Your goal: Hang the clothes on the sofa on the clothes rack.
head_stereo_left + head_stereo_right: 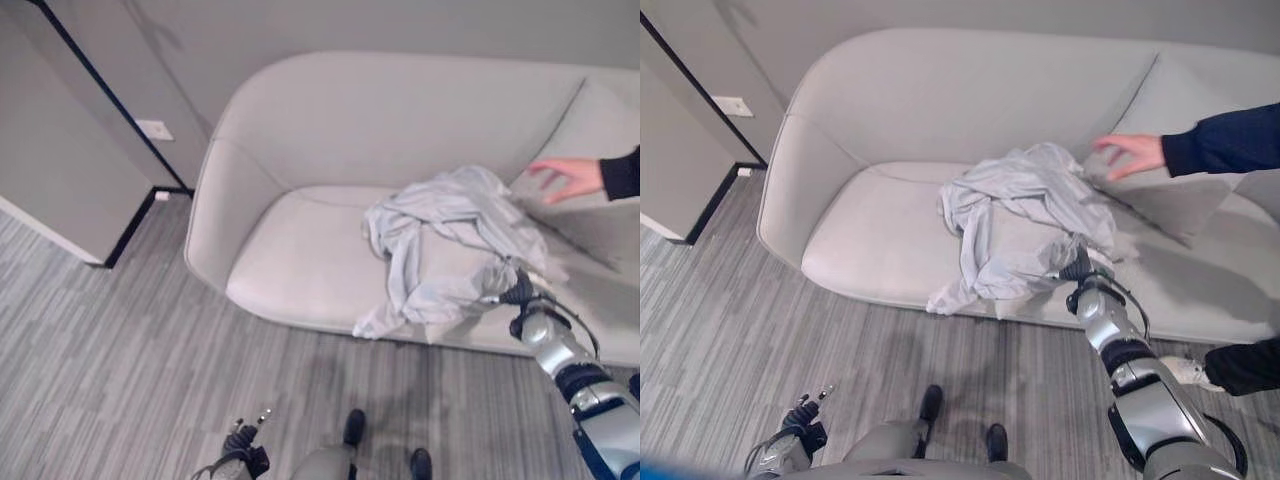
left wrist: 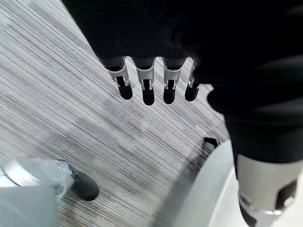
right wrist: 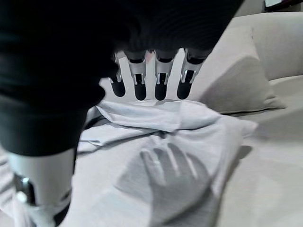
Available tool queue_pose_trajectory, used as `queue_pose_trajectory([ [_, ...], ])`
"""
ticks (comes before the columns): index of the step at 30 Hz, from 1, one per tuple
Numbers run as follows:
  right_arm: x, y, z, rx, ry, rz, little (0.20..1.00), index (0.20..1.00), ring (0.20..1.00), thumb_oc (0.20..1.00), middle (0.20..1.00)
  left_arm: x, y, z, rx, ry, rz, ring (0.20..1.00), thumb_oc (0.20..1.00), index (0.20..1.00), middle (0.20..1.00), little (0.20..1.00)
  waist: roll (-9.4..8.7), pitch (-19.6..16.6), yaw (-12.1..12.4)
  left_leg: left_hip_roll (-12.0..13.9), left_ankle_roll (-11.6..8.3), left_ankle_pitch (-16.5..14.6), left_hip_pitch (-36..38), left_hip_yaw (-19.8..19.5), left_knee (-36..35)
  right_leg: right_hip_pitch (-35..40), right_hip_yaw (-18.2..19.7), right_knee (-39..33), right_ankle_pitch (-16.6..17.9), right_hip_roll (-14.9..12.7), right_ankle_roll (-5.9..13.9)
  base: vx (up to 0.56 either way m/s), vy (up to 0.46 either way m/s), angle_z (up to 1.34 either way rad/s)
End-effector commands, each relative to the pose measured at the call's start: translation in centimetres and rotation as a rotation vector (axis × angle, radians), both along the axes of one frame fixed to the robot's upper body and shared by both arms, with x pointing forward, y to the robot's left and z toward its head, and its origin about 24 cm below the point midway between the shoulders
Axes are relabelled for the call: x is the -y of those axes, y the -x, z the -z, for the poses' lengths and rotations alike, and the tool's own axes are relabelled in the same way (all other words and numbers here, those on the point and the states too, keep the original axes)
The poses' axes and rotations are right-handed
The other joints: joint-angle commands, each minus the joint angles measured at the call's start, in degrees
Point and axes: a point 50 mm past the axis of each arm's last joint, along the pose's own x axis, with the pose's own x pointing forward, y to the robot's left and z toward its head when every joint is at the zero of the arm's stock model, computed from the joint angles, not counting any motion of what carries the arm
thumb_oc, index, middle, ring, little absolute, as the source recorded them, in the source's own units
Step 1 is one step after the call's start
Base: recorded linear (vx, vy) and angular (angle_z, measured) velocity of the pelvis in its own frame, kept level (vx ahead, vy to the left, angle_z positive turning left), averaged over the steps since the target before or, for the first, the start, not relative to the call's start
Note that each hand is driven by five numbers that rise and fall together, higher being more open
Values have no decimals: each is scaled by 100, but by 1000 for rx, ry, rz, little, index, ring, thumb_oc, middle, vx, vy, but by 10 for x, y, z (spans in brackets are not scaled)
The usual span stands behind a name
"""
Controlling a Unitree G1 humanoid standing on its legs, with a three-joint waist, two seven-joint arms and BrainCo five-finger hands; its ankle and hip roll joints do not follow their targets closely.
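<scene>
- A pale grey sofa (image 1: 300, 130) is being seen against a grey wall (image 1: 400, 25), standing on striped grey carpet (image 1: 110, 340); a wall socket (image 1: 155, 129) is showing beside a black-edged panel (image 1: 60, 170).
- A crumpled light grey garment (image 1: 1025, 215) is lying on the seat, one end trailing over the front edge.
- The right hand (image 3: 151, 80) is being held just above the garment, fingers straight and spread, with nothing gripped.
- The left hand (image 2: 151, 85) is being held low over the carpet, fingers straight and apart.
- A person's hand (image 1: 1132, 152), in a dark sleeve (image 1: 1225, 140), is being reached toward a cushion (image 1: 1180, 200) behind the garment.
- The sofa's right end is being cut off by the frame edge.
</scene>
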Motion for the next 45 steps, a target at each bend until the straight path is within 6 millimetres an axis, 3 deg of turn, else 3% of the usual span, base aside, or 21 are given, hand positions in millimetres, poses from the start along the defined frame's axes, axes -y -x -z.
queue_pose_trajectory([
  [1,3,-18,-40,158,23,-9,1000,1000,1000,1000,1000,-8,-8,-5,22,-54,6,1000,1000,1000,1000,1000,-217,175,127,-38,-45,-47,-935,-198,585,86,-36,59,365,-451,169,-50,8,4],
  [8,-1,-28,-42,126,11,6,1000,1000,1000,1000,1000,-7,-9,-4,16,-58,10,1000,1000,1000,1000,1000,-166,423,329,-69,-77,59,-1188,-281,498,-193,-112,59,432,-403,161,-11,-4,2],
  [14,1,-32,-43,107,22,33,1000,1000,1000,1000,1000,-5,-25,-11,72,-78,37,1000,1000,1000,1000,1000,-67,626,451,-107,-122,139,-1316,-394,460,-317,-224,59,438,-374,162,-9,-7,6],
  [23,-14,-33,-39,103,72,-34,1000,1000,1000,1000,1000,1,-29,-12,77,-76,48,1000,1000,1000,1000,1000,-86,679,454,-76,-143,128,-1256,-437,443,-243,-255,59,376,-345,149,2,-17,5],
  [26,-17,-28,-36,109,95,-74,1000,1000,1000,1000,1000,-2,-24,-10,57,-88,48,1000,1000,1000,1000,1000,-147,602,387,-50,-154,87,-1130,-437,420,-144,-280,59,332,-340,135,34,-44,6],
  [34,-2,-8,-20,98,66,-41,1000,1000,1000,1000,1000,-6,-10,-6,7,-101,90,1000,1000,1000,1000,1000,-235,428,241,12,-191,60,-869,-498,397,125,-369,59,207,-293,94,20,-35,2],
  [40,-12,14,-27,196,118,-157,1000,1000,1000,1000,1000,-10,4,-2,-36,-105,79,1000,1000,1000,1000,1000,-330,264,43,70,-195,93,-609,-526,186,267,-411,59,152,-269,77,25,-23,3],
  [42,-23,30,-22,190,119,-250,1000,1000,1000,1000,1000,-13,15,2,-78,-102,70,1000,1000,1000,1000,1000,-391,156,-58,112,-206,86,-428,-532,104,389,-423,77,110,-271,69,60,-55,0],
  [45,-31,35,-18,177,110,-295,1000,1000,1000,1000,1000,-14,19,3,-85,-98,65,1000,1000,1000,1000,1000,-417,129,-90,137,-210,70,-340,-532,100,458,-447,90,81,-265,66,17,-16,-1],
])
